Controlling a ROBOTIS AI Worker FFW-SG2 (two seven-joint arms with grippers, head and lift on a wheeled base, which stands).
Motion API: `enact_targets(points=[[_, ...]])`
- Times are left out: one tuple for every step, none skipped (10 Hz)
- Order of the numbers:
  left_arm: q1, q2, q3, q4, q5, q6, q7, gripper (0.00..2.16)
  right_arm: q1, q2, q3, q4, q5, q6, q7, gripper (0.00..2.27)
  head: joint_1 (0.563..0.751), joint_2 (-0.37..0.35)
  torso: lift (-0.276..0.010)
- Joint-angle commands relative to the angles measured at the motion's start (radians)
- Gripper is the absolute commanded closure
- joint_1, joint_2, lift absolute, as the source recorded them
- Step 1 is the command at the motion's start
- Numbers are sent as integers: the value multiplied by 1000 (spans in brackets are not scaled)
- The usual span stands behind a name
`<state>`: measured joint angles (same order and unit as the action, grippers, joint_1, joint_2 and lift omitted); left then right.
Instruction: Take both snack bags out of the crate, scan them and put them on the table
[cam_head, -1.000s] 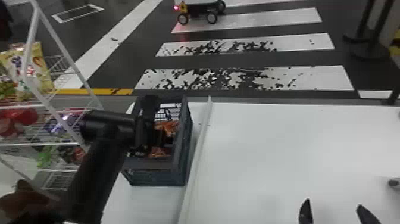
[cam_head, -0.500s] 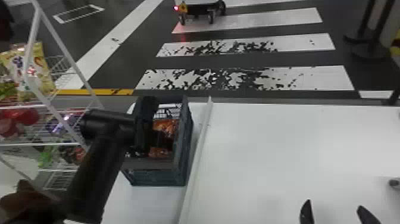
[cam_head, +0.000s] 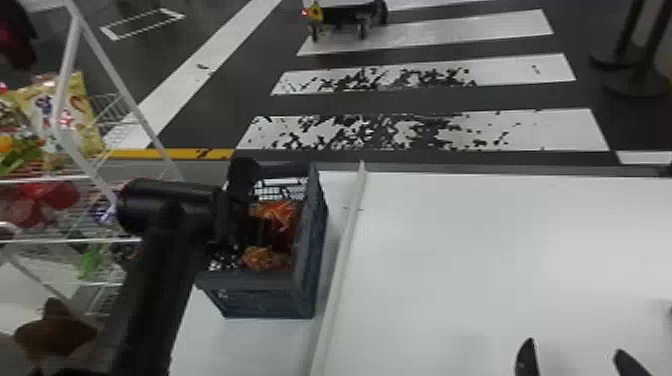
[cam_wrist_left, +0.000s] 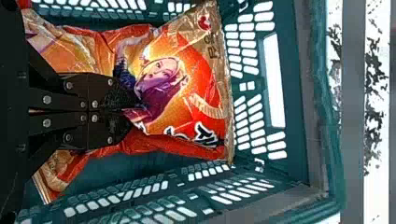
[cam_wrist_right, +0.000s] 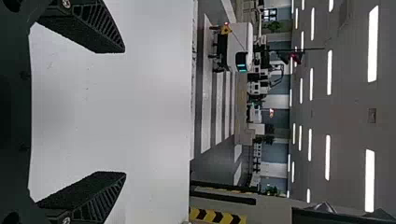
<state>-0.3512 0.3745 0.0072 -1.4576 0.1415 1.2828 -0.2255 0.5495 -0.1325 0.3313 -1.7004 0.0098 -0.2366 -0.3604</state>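
Observation:
In the head view my left gripper (cam_head: 240, 225) reaches down into the dark crate (cam_head: 307, 280) at left, over the orange-red snack bags (cam_head: 276, 212). The left wrist view shows my left gripper (cam_wrist_left: 133, 111) with its fingers together, shut on a creased orange-red snack bag (cam_wrist_left: 205, 88) inside the teal-looking crate (cam_wrist_left: 285, 84). More orange-red wrapping (cam_wrist_left: 58, 172) lies behind the fingers; where one bag ends and the other begins, I cannot tell. At the head view's bottom right, my right gripper (cam_head: 575, 362) waits open; the right wrist view shows this gripper (cam_wrist_right: 123, 112) holding nothing.
A pale raised strip (cam_head: 345, 250) runs along the white table (cam_head: 475, 260) beside the crate's right side. Wire shelving (cam_head: 70, 177) with snack packs stands at left, near the left arm. A wheeled cart (cam_head: 350, 15) is on the striped floor beyond the table.
My left gripper has shifted slightly over the crate, and more orange wrapping shows beside it. The right gripper has stayed put. Beyond the table, the cart has not moved.

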Motion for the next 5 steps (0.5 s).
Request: enact_targets(points=[[21,14,31,-90,7,63,0,2138,0,1,0,1,-2,3,0,49,695,292,-93],[35,18,47,-138,15,88,0,2138,0,1,0,1,-2,6,0,49,695,298,-93],[46,20,70,-182,29,112,0,2138,-2,1,0,1,-2,9,0,49,695,304,-93],[57,20,91,-216,33,134,0,2138,-2,2,0,2,-2,12,0,49,695,307,-93],[64,20,112,-256,46,155,0,2138,-2,2,0,2,-4,12,0,49,695,309,-93]])
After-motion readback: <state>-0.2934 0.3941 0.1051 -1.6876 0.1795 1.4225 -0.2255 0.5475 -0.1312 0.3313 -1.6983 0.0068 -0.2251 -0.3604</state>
